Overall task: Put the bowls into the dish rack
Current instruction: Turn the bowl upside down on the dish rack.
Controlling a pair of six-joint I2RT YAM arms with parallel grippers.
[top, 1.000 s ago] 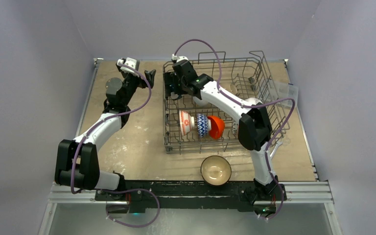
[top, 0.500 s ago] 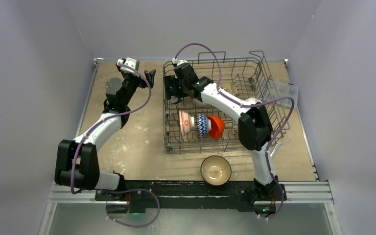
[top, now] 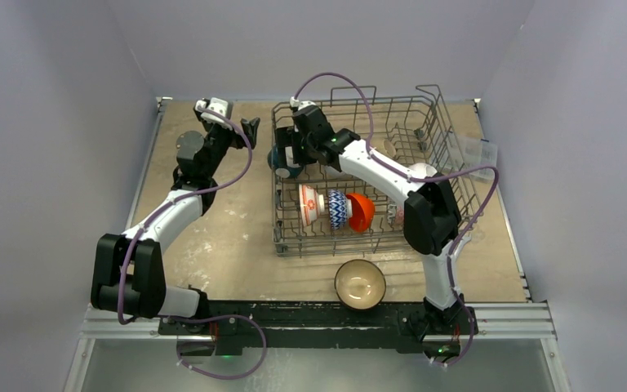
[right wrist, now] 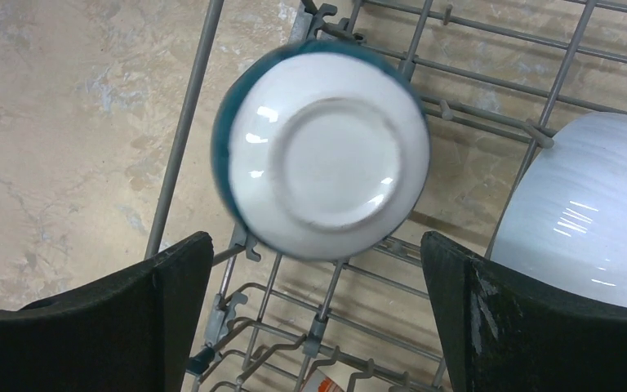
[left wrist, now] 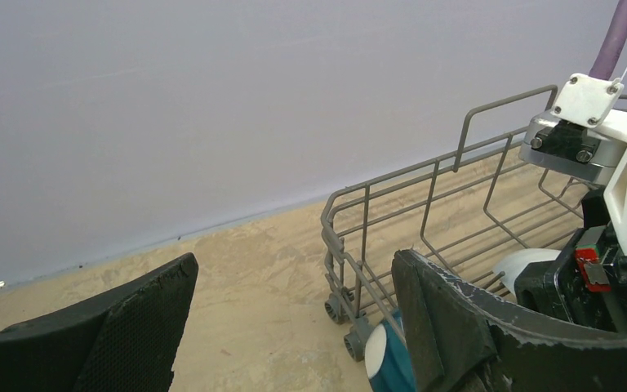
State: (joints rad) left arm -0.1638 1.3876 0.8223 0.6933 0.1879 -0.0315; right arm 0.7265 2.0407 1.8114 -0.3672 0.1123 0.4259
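Observation:
The dish rack stands at the far right of the table. A teal bowl lies bottom-up against the rack's far left wall, straddling the wall wire; it also shows from above. My right gripper is open above it and holds nothing; from above it is over the same corner. A white bowl lies beside the teal one. Red-patterned, blue-patterned and orange bowls stand in the rack's front row. My left gripper is open and empty, just left of the rack.
A dark bowl with a cream inside sits on the table in front of the rack. A clear plastic box lies past the rack's right side. The rack's wheels rest on the tan table top.
My right wrist has shifted slightly right along the rack's far left corner, and the teal bowl now shows below it at the left wall. My left arm has not moved.

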